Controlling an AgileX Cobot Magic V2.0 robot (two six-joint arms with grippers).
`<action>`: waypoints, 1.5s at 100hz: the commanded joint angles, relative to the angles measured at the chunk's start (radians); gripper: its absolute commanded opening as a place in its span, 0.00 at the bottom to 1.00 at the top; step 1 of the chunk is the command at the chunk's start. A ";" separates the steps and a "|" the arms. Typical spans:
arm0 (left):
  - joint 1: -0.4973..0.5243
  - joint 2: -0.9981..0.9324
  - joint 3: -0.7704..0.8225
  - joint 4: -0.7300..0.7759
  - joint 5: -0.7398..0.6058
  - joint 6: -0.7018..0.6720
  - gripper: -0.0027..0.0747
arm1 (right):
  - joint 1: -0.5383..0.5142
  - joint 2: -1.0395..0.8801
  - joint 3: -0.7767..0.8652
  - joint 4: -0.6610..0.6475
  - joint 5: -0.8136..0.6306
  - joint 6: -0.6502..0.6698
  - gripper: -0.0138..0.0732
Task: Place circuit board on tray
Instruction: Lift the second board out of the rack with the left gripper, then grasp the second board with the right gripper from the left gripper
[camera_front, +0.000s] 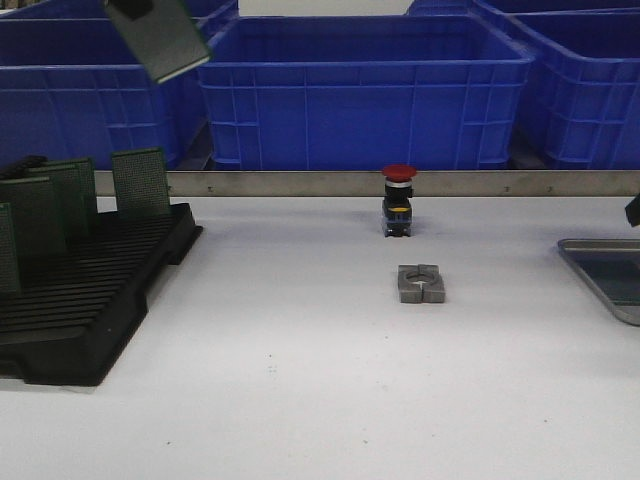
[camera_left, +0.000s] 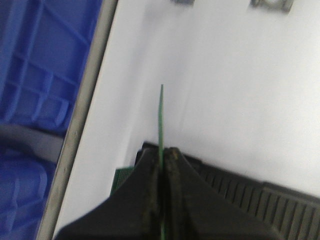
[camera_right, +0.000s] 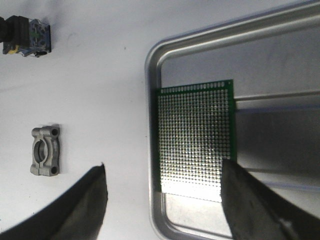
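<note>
Mid-carry: left tool (camera_left: 162, 155) pinched on a thin green perforated circuit board (camera_front: 160, 38), high over the bench's far-left corner; right tool (camera_right: 162, 200) spread wide above the shallow silver metal tray (camera_right: 200, 40) at the right edge, one board already inside; next: probably swing across, lower flat.

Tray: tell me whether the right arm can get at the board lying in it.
Probably yes. The right gripper hangs open over the tray, and nothing covers the circuit board lying flat inside it.
</note>
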 joint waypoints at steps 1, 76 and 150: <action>-0.051 -0.095 -0.033 -0.128 0.034 -0.028 0.01 | -0.004 -0.054 -0.026 0.030 0.033 -0.006 0.74; -0.375 -0.040 0.135 -0.157 0.034 -0.120 0.01 | 0.020 -0.096 -0.037 0.062 0.165 -0.083 0.74; -0.375 -0.040 0.135 -0.163 0.034 -0.120 0.01 | 0.316 -0.339 -0.156 0.151 0.534 -0.696 0.74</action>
